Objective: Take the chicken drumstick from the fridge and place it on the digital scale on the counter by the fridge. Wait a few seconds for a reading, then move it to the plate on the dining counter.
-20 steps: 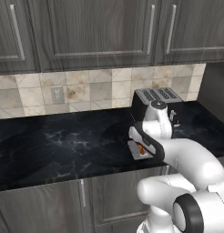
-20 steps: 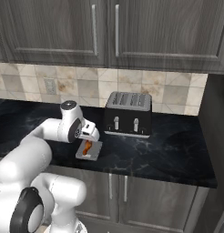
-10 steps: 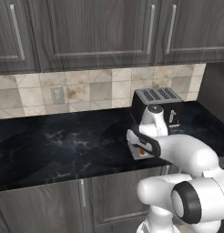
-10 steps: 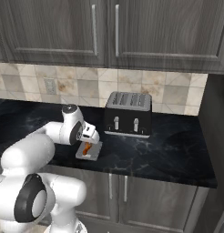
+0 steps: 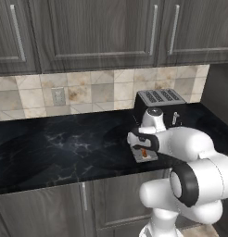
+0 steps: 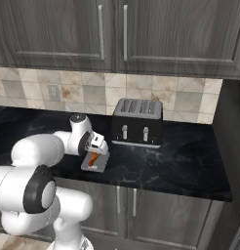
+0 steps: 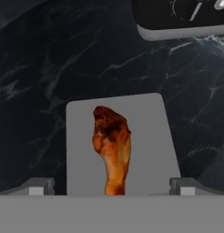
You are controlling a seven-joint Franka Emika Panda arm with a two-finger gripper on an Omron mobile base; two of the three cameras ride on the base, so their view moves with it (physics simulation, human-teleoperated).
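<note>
Left base view: the chicken drumstick (image 5: 144, 152) lies on the digital scale (image 5: 146, 156), which sits near the front edge of the desk (image 5: 65, 143), just in front of the black toaster (image 5: 161, 105). The gripper (image 5: 142, 147) hangs directly over the meat, too hidden by the wrist here to judge its fingers. The scale's closeness to the desk edge is the chief hazard, in my judgement: a descent that lands on the slab's rim could tip or shove it toward the drop.

Right base view: the drumstick (image 6: 93, 159) shows as an orange strip on the grey scale (image 6: 94, 165), with the gripper (image 6: 96, 146) just above it and the toaster (image 6: 137, 122) to the right and farther back. The scale holds nothing else. Swinging away toward the dining counter with the arm this low could clip the toaster.

Hand view: the fingers (image 7: 37, 187) stand spread wide, one each side of the scale (image 7: 145, 136), holding nothing. The drumstick (image 7: 112, 148) rests lengthwise, thick end far, thin end near, roughly centred between them. The likely failure is closing on the tapered bone end, where the meat may slip or pivot out; pinching too low would catch the slab too.
</note>
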